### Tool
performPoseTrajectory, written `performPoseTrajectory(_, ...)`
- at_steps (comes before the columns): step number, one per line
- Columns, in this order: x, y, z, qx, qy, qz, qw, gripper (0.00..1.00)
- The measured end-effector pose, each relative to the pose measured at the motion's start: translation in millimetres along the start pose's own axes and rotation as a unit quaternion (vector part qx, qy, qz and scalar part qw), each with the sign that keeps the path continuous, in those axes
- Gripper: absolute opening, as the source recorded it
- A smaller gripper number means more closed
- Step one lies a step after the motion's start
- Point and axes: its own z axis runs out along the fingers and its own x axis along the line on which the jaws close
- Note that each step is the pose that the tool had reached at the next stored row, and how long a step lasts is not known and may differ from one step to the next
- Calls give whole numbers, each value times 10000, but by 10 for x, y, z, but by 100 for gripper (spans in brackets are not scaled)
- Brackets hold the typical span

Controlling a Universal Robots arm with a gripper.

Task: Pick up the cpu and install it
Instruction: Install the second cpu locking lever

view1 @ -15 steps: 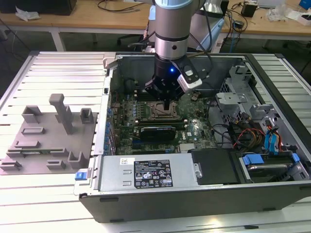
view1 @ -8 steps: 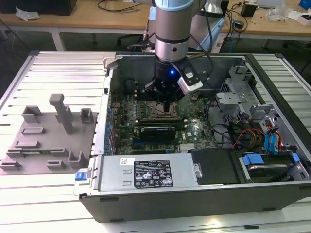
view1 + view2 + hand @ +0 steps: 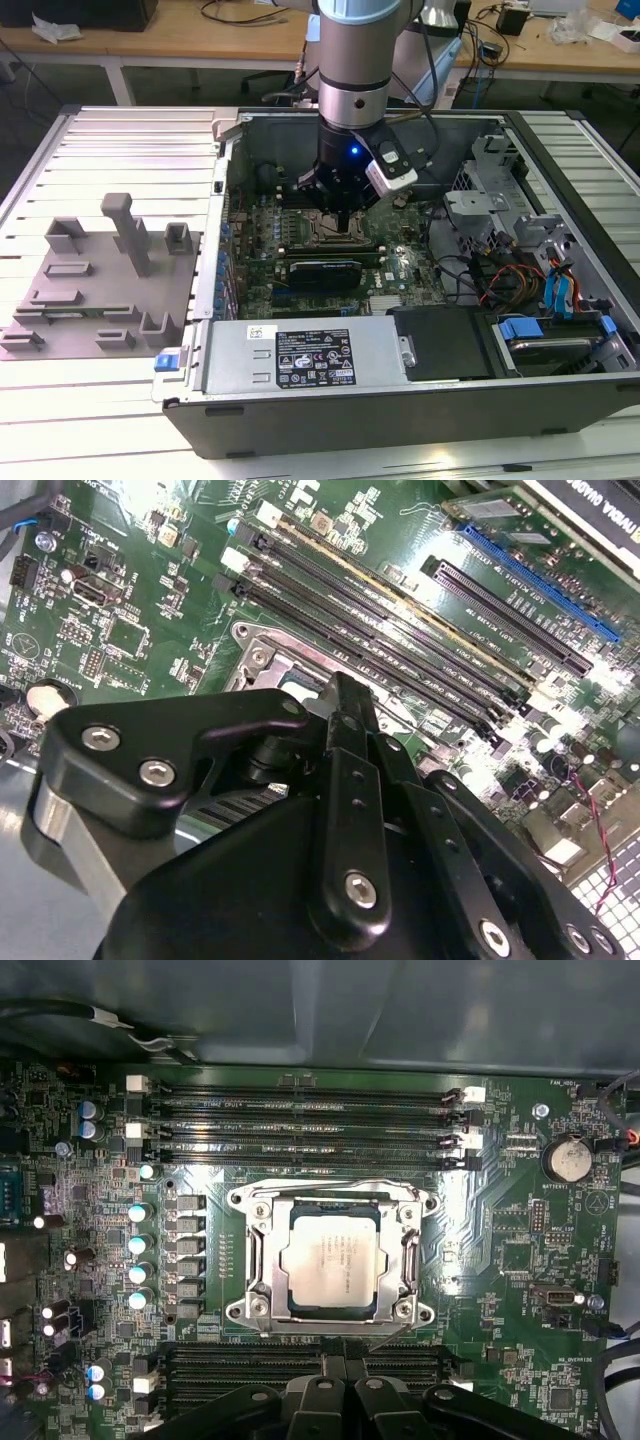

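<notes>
Now cpu (image 3: 330, 1260) is sitting mid-frame in socket (image 3: 255, 1260), gripper (image 3: 337, 1392) fingers together, empty; misseating risking bent pins.

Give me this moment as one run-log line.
gripper: above socket, holding nothing seen | cpu: seated in socket on motherboard | load frame around cpu | jaws state: shut

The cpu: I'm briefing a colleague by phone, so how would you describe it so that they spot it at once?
Look inside the open computer case at the green motherboard. Near its middle, between the banks of long black memory slots, sits a square metal-framed socket. The cpu is the flat, pale silver square lying within that frame, the only plain, bright metal plate among dark slots and small round capacitors.
</notes>
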Motion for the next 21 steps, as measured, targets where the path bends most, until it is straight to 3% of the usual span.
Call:
performPoseTrajectory(6, 14, -51, 4, 0, 0, 2, 10000, 11)
performPoseTrajectory(8, 76, -52, 15, -4, -1, 2, 10000, 11)
performPoseTrajectory(11, 119, -64, 44, -66, -4, 3, 10000, 11)
performPoseTrajectory(21, 175, -102, 73, -70, -5, 4, 10000, 11)
